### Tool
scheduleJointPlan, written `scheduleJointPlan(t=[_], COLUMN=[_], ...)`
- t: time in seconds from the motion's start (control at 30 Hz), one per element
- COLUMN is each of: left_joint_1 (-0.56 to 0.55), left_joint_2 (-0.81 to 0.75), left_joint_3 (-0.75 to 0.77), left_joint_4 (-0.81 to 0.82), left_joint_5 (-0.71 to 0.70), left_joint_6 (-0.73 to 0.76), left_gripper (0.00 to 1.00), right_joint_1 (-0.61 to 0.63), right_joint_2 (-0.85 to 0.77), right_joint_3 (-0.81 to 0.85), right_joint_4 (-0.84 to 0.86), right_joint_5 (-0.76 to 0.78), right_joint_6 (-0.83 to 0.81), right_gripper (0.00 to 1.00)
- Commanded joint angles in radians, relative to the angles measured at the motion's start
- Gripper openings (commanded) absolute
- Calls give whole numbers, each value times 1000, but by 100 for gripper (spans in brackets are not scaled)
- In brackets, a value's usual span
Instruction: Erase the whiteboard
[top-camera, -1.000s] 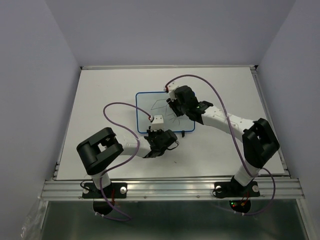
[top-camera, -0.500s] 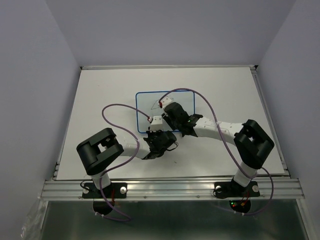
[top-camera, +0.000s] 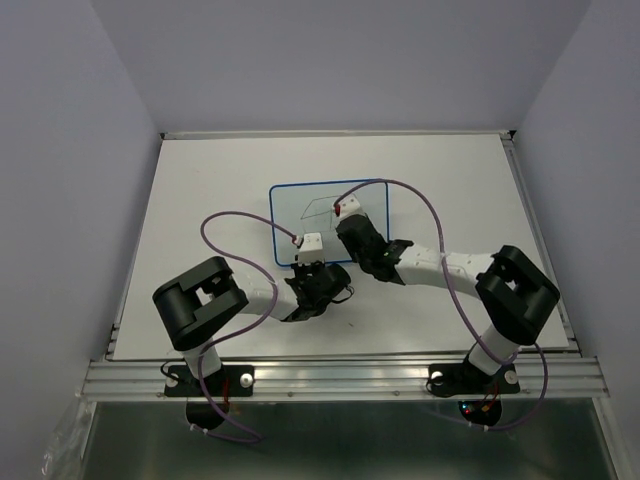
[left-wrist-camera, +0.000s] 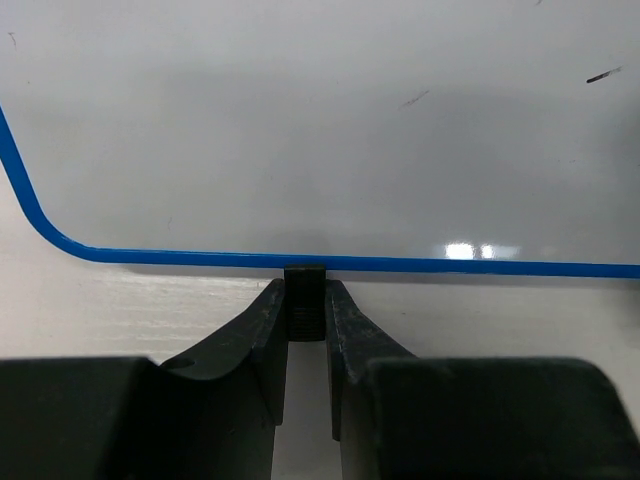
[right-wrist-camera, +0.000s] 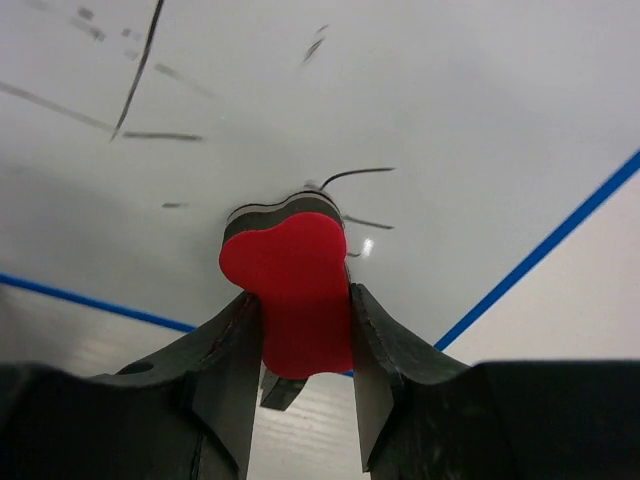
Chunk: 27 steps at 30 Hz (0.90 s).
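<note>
The whiteboard (top-camera: 300, 215) lies flat on the table, white with a thin blue rim. Thin black marker lines remain on it (right-wrist-camera: 140, 60). My left gripper (left-wrist-camera: 306, 310) is shut on one of the board's small black feet (left-wrist-camera: 305, 290) at its near edge; it sits at the near edge in the top view (top-camera: 312, 268). My right gripper (right-wrist-camera: 300, 330) is shut on the red eraser (right-wrist-camera: 295, 290), whose dark felt face presses on the board near its near right corner. In the top view the right gripper (top-camera: 350, 232) is over the board's near right part.
The white table (top-camera: 200, 190) extends around the board, bounded by a raised rim at the back and sides. Purple cables loop over both arms. The two grippers are close together at the board's near edge.
My right gripper with the eraser has swept from the board's far middle toward its near edge, but lines of the drawing there still remain. The left gripper has held still on the foot.
</note>
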Motion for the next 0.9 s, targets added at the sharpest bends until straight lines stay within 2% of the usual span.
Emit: scheduleJointPlan(t=[0.0,0.17,0.27,0.47,0.6,0.73,0.77,0.87], left_joint_1=[4,4,4,4,4,4,4,4], left_joint_2=[63,74,79,63,62,60,59,60], left_joint_3=[-32,-36,-33,-38,-41,-44,-50,-56], left_joint_4=[40,48,52,58,68,69,74,80], left_joint_5=[110,110,110,97,95,95,98,101], left_joint_6=[-33,-26,-22,-17,-11,-13,-13,-14], left_gripper=[0,0,0,0,0,0,0,0], right_joint_1=[-7,-16,-25,-25,-25,-2,-2,-2], right_joint_2=[-35,-4,0,-8,-20,-27,-35,-66], right_joint_3=[37,85,82,-27,-111,-145,-147,-148], right_joint_4=[139,146,160,195,232,251,261,296], right_joint_5=[207,248,210,-102,-217,-140,-62,44], right_joint_6=[31,45,47,31,21,28,33,62], right_gripper=[1,1,1,1,1,1,1,1])
